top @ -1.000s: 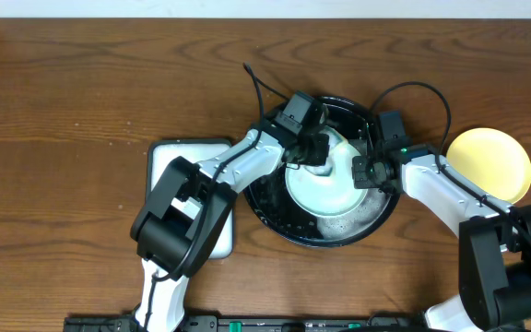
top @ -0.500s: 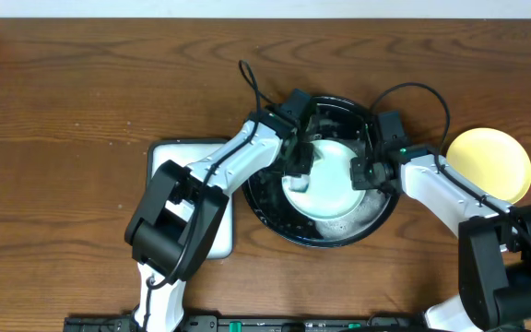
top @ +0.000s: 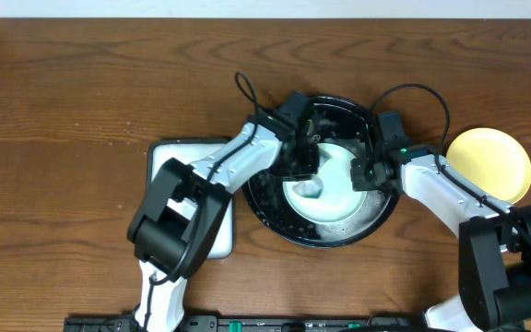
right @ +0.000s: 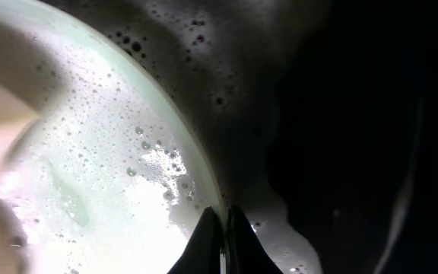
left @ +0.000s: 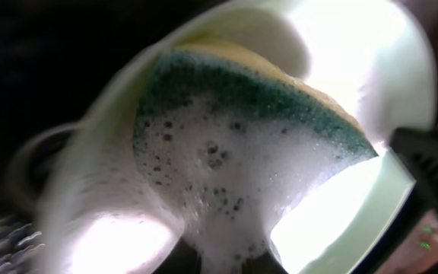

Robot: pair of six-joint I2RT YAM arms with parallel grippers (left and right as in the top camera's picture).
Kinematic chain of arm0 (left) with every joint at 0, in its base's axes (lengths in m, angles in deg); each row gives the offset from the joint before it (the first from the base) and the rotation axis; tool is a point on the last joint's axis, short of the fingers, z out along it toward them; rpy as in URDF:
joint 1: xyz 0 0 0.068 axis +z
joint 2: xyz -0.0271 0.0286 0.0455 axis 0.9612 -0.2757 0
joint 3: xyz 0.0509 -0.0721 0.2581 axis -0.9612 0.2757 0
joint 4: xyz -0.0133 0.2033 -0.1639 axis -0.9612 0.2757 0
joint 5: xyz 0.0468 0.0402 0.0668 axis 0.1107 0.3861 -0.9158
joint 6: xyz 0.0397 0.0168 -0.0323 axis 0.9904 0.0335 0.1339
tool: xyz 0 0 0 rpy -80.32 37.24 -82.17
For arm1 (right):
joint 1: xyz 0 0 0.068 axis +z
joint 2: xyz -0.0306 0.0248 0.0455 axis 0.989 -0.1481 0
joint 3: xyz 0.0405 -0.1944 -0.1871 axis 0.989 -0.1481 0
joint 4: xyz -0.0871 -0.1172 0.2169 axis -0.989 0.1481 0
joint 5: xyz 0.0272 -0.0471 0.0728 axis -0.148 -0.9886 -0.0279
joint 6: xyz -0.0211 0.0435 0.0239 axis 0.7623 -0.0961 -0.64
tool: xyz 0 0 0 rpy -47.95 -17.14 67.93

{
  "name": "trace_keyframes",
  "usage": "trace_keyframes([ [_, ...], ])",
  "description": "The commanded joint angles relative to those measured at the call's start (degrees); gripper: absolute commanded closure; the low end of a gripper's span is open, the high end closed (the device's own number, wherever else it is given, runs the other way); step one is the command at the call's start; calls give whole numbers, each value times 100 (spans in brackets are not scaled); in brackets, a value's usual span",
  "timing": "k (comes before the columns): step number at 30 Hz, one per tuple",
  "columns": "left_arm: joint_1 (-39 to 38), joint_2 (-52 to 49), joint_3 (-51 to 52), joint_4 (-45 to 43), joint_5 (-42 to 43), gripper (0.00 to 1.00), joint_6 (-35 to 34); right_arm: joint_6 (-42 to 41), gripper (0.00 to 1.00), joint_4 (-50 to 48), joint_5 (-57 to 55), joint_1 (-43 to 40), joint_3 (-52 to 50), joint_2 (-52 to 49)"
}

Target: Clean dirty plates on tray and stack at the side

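Mint-green plate (top: 335, 198): centre frame, inside black tray (top: 339, 238) | left gripper (top: 307, 173) pinches sudsy sponge (left: 242, 106) | right gripper (right: 220, 228) clamps plate rim | we advise firm rim hold, flat sponge strokes across whole face, light downward pressure to avoid tipping the plate.

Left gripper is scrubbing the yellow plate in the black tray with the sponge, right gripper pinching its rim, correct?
No: it is a pale mint-green plate under the sponge, per the overhead view; the yellow plate lies outside the black tray. Left gripper on the sponge and right gripper on the rim: as you say.
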Motion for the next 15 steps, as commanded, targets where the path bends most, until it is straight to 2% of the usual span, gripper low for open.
trace_keyframes([
  [1,-214,-505,120,-424,310,92,-752,-26,99,42,-417,-28,-52,22],
  [7,-225,-870,118,-1381,1283,92,-1226,-26,99,24,-417,-28,-52,22],
  [13,-293,-898,118,-1349,2260,92,-1327,-26,99,22,-420,-28,-52,22],
  [15,-293,-898,118,-1130,2317,92,-1322,-26,99,24,-417,-28,-52,22],
])
